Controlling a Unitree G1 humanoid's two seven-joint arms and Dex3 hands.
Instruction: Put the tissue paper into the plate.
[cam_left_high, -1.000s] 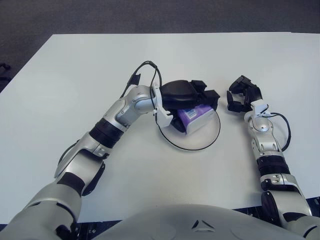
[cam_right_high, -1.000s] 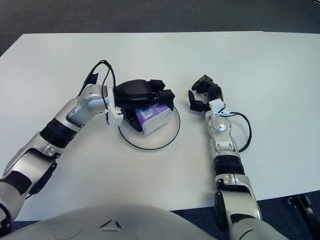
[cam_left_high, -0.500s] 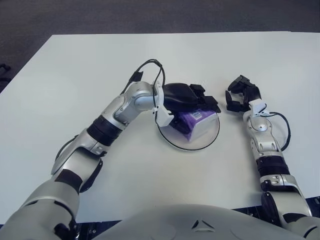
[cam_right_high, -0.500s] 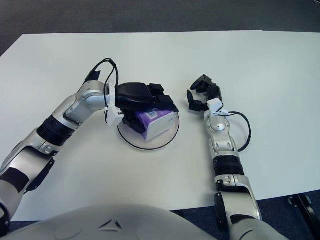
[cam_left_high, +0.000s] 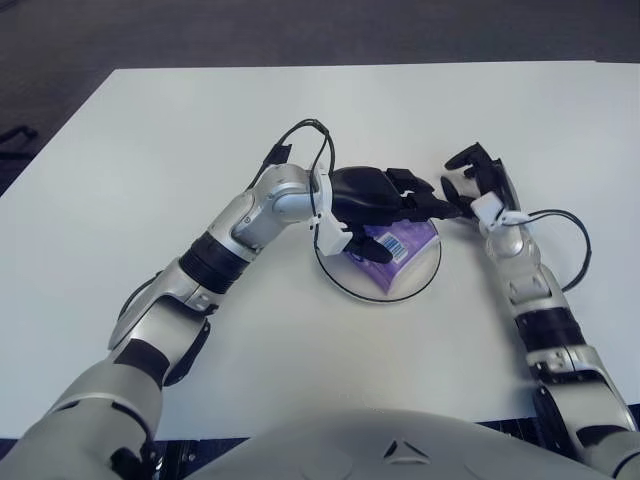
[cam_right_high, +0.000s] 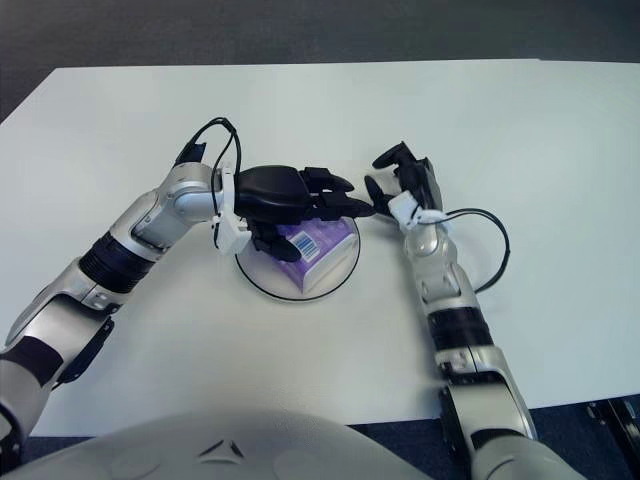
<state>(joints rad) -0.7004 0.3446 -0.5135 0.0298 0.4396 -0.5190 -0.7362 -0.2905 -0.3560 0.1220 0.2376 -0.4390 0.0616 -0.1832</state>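
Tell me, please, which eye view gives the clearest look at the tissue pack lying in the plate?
The left eye view is marginally better: the tissue pack lies in the plate, its purple face showing below the left hand. The right eye view shows the same pack, similarly overlapped by the fingers.

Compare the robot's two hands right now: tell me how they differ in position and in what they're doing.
The left hand is over the plate, its fingers spread above the tissue pack lying there; the right hand is off the plate's right edge, over bare table. The left hand's fingers stretch out flat; the right hand's curl loosely. Both are black, three-fingered, and grasp nothing.
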